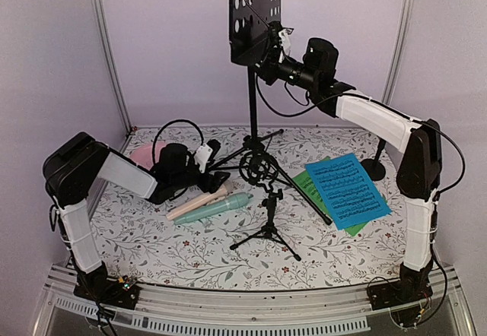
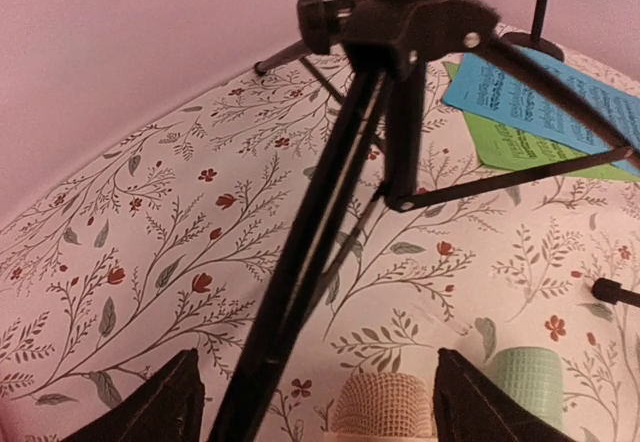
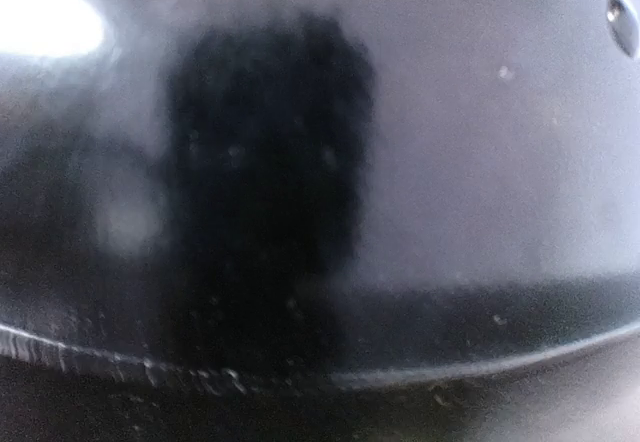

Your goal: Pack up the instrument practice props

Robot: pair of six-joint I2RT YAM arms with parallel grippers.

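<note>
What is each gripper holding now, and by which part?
The right gripper holds the music rack by its lower right edge. The left gripper is open and holds nothing.

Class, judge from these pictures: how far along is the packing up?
Done: nothing visibly packed. In hand: the right gripper grips the rack, upright on its legs; the left gripper hangs open over the beige microphone. Left: that, the mint microphone, small tripod, blue sheet and green sheet, all out on the table.
</note>
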